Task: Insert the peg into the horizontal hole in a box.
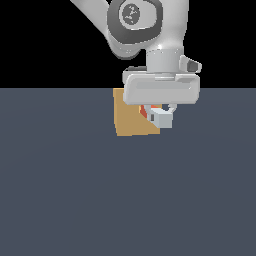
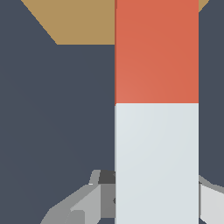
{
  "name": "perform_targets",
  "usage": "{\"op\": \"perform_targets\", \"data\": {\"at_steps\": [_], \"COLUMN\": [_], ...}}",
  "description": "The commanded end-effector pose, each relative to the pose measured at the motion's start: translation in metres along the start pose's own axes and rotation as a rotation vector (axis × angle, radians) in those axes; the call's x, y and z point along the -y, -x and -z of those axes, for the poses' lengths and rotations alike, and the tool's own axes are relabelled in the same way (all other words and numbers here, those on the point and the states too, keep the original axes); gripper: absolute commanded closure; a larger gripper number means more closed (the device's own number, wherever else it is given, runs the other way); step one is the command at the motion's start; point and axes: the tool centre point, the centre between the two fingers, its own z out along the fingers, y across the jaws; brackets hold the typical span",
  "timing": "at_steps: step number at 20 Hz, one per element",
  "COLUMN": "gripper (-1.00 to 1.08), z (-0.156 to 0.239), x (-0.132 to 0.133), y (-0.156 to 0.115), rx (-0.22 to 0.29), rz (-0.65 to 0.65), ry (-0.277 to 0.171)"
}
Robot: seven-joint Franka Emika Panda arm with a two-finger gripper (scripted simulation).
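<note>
No readable text, label, brand, number or sign shows on any surface in either view.

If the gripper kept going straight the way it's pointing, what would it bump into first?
Probably the table. The gripper points straight down, holding the peg level. That peg aims at the box, which sits beside the gripper, not under it. How far above the table is unclear.
</note>
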Motion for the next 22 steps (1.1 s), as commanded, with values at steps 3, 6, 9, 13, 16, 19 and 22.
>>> {"op": "perform_targets", "data": {"at_steps": [3,6,9,13,16,19,22], "gripper": [1.08,1.08,1.08,1.08,1.08,1.08,1.08], "z": [0.003,0.003,0.004,0.002,0.002,0.003,0.003], "x": [-0.002,-0.002,-0.002,-0.001,-0.001,0.0,0.0], "y": [-0.004,-0.004,-0.003,-0.005,-0.016,-0.035,-0.062], "rx": [0.001,0.0,0.001,0.001,0.001,0.001,0.001], "rz": [0.009,0.01,0.012,0.011,0.011,0.012,0.012], "ry": [0.002,0.001,0.003,0.0,0.0,0.001,0.001]}}
